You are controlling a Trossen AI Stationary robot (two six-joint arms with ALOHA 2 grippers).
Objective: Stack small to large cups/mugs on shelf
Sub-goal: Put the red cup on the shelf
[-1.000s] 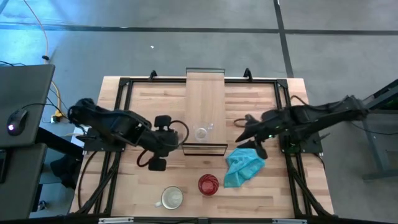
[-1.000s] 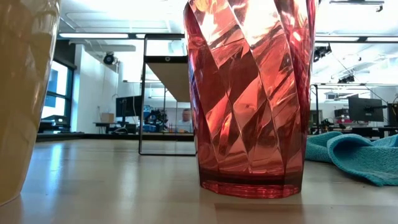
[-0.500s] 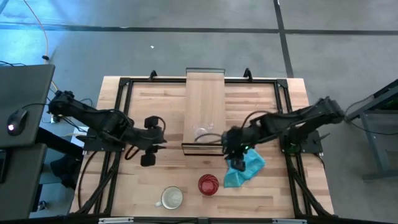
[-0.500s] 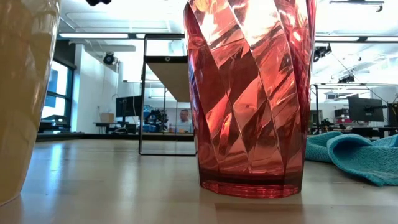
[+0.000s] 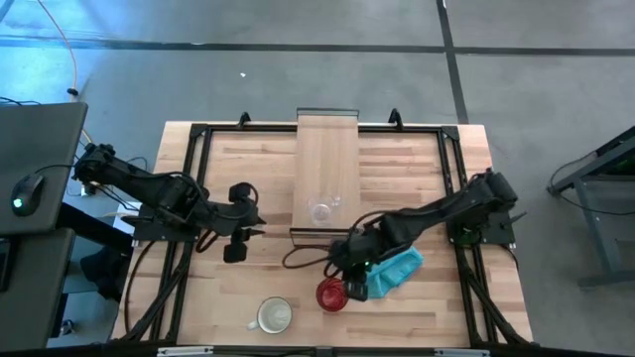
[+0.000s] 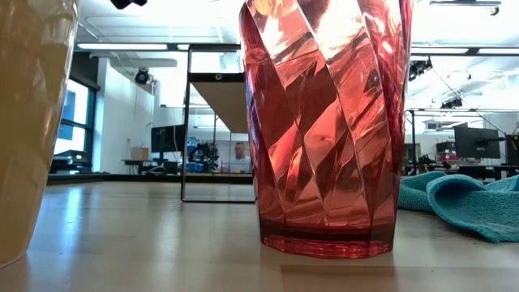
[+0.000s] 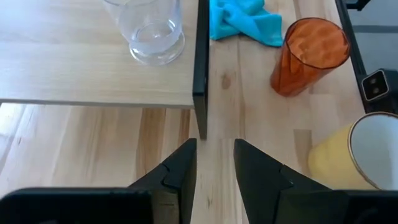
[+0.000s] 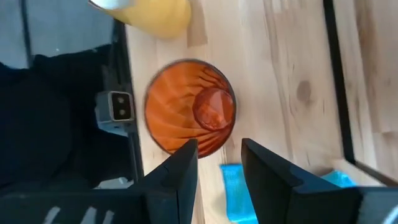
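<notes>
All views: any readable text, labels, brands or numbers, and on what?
None readable.
Clear glass, red cup, cream mug, teal cloth, shelf: no print or label visible.
Monitors in the room behind, low view: too small to read.

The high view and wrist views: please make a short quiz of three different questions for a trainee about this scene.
1. True or false: the glass stands on the shelf.
2. Which gripper is nearest the red cup? A. left gripper B. right gripper C. neither is near
3. Fill in: the teal cloth lies beside the red cup, and on the cup's other side, near the table's front edge, stands the ____.

Key: 1. True; it stands near the shelf's front end. 2. B; its open fingers are just above and beside the cup's rim, not yet around it, while the left gripper waits open, left of the shelf. 3. mug.
</notes>
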